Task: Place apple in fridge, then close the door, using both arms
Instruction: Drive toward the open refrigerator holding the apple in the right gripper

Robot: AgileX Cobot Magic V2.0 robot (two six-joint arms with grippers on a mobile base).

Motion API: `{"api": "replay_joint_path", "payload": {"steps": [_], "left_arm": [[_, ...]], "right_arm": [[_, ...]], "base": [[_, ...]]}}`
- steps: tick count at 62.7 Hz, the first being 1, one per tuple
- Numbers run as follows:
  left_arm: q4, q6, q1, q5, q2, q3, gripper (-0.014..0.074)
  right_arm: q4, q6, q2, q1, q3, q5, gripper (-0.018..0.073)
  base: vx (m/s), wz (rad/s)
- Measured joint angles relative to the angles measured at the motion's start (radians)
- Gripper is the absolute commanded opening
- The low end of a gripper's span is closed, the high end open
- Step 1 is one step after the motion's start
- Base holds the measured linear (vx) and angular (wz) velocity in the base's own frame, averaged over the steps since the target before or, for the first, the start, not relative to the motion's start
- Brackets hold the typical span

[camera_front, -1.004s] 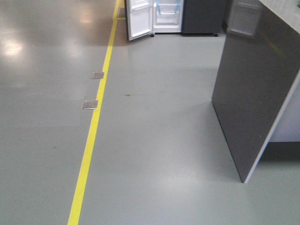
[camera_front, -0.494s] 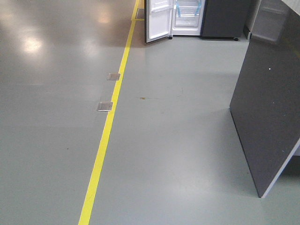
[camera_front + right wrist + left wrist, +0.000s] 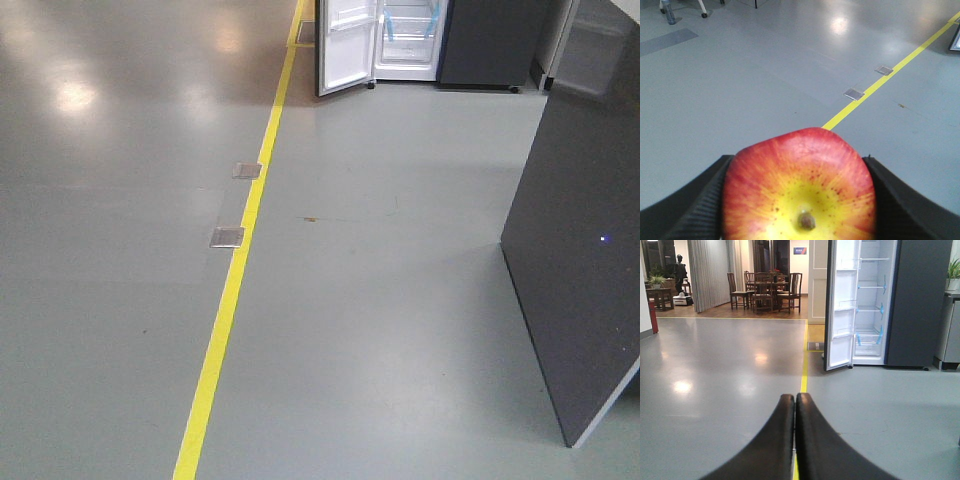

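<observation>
The red and yellow apple [image 3: 799,187] fills the bottom of the right wrist view, its stem dimple facing the camera. My right gripper [image 3: 799,200] is shut on it, one black finger on each side. My left gripper [image 3: 794,405] is shut and empty, pointing level straight ahead. The fridge [image 3: 869,305] stands far ahead with its white inside and blue-taped shelves showing. Its door [image 3: 840,305] hangs open to the left. The fridge [image 3: 408,40] and door [image 3: 345,45] also show at the top of the front view. Neither gripper shows in the front view.
A yellow floor line [image 3: 240,260] runs toward the fridge, with two metal floor plates [image 3: 228,236] beside it. A dark grey counter side panel [image 3: 585,250] stands close on the right. A dining table with chairs [image 3: 765,290] is far back left.
The view has swung left and moved forward: the fridge and yellow line shifted right in the front view, and the counter panel moved toward the right edge.
</observation>
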Motion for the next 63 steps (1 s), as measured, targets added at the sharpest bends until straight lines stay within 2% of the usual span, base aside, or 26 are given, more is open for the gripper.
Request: {"api": "replay_joint_path", "payload": {"steps": [63], "left_arm": [[0.0,0.0,0.0,0.0,0.0,0.0,-0.0006]], "right_arm": [[0.0,0.0,0.0,0.0,0.0,0.001,0.0356]], "base": [[0.17,0.0]]}}
